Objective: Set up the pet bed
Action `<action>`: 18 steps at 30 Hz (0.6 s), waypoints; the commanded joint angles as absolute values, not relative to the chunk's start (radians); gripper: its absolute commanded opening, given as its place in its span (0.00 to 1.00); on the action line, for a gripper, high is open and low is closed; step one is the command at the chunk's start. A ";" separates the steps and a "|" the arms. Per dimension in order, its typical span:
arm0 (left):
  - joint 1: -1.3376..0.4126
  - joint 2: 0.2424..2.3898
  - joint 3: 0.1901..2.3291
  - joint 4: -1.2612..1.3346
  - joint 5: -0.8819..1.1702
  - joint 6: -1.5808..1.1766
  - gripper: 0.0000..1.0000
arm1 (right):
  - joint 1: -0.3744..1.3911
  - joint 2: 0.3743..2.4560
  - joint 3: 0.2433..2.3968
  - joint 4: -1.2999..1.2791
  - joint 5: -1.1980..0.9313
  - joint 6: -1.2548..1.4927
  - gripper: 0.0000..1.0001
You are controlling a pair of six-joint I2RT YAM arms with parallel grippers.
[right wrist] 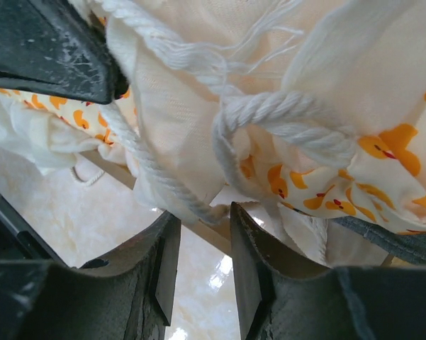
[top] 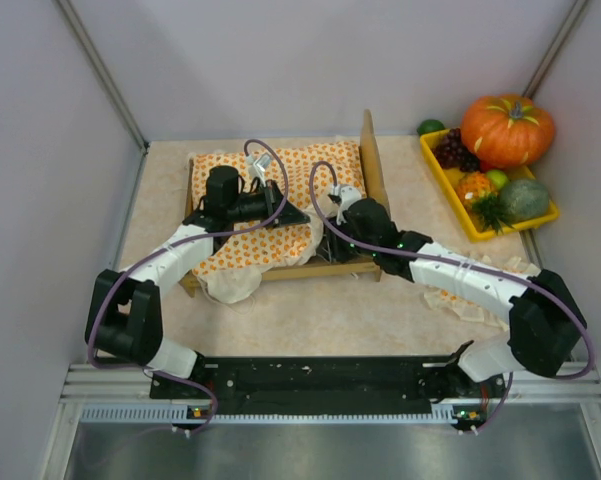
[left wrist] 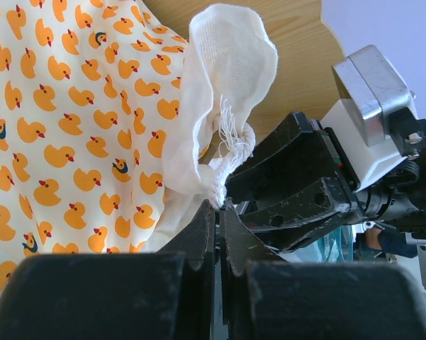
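Observation:
The pet bed [top: 371, 150] stands at the table's middle, its tall plywood headboard [left wrist: 298, 42] to the right. An orange duck-print bedspread [top: 250, 240] with a white ruffle lies bunched over it and hangs off the front left corner. My left gripper [top: 280, 212] is shut [left wrist: 220, 212] on the frayed white corner of the bedspread [left wrist: 71, 106], lifting it. My right gripper [top: 328, 240] is close beside it at the bed's front rail [right wrist: 106, 166], jaws open [right wrist: 205, 219]. A white cord [right wrist: 283, 113] from the bedspread [right wrist: 383, 156] loops just above its fingertips, one end lying across the gap.
A yellow tray [top: 540, 222] at the back right holds a pumpkin [top: 508, 128], grapes [top: 456, 150] and other fake produce. A cream ruffled cloth [top: 460, 298] lies under my right forearm. Enclosure walls stand on three sides.

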State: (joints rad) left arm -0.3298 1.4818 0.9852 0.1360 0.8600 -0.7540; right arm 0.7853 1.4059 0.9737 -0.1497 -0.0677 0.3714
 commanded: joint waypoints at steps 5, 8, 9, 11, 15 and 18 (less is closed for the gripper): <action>-0.325 1.480 1.011 0.184 0.876 -0.749 0.00 | 0.795 1.450 0.940 -0.006 -0.006 0.413 0.35; -0.325 1.482 1.011 0.186 0.877 -0.747 0.00 | 0.793 1.463 0.917 0.063 -0.005 0.403 0.35; -0.325 1.482 1.011 0.184 0.877 -0.746 0.00 | 0.793 1.468 0.914 0.070 -0.005 0.396 0.35; -0.325 1.483 1.011 0.186 0.879 -0.749 0.00 | 0.793 1.471 0.901 0.115 -0.003 0.374 0.33; -0.325 1.482 1.008 0.184 0.879 -0.747 0.00 | 0.793 1.473 0.882 0.166 -0.008 0.339 0.13; -0.325 1.482 1.008 0.181 0.879 -0.742 0.00 | 0.795 1.459 0.899 0.129 -0.025 0.322 0.04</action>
State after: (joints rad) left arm -0.3298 1.4818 0.9852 0.1360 0.8604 -0.7540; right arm 0.7853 1.4677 0.8833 0.0711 -0.0196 0.3603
